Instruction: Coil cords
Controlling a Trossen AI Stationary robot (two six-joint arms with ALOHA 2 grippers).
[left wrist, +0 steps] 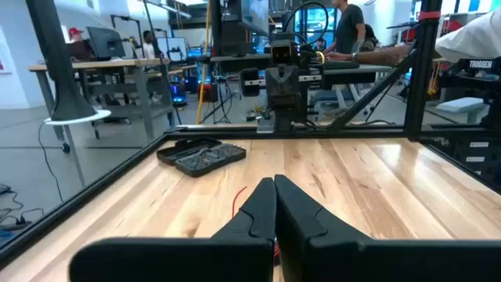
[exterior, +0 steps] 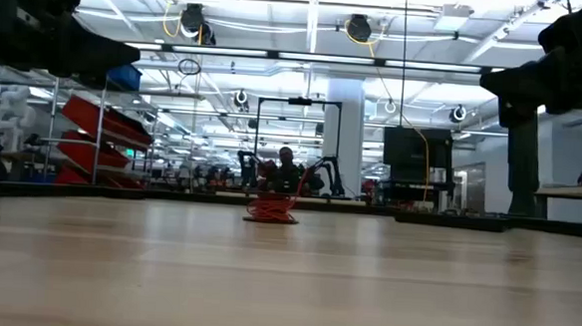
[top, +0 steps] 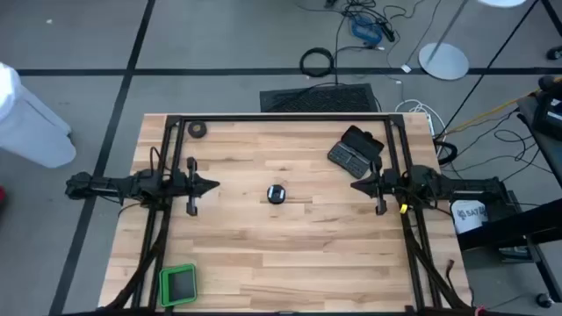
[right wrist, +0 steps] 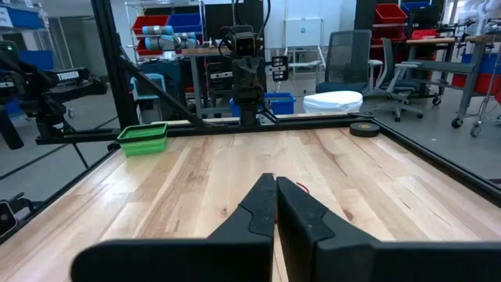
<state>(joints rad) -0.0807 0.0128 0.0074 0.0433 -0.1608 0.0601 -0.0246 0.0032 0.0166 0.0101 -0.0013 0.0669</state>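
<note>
Symmetrically, left pincer and right pincer hover closed, empty, facing the reel between them.

grey floor, red shelf bins

This is looking like a robotics lab or industrial workshop hall; a pale wooden butcher-block counter is sitting inside a black metal frame on a grey concrete floor marked with dark tape lines; loose cables are trailing across that floor; rows of bright ceiling lights are shining over a wide open room; red storage bins are standing on racks at one side; another dark robot arm is facing in from the far edge; work tables with monitors, an office chair and people working at benches are showing beyond.
</note>
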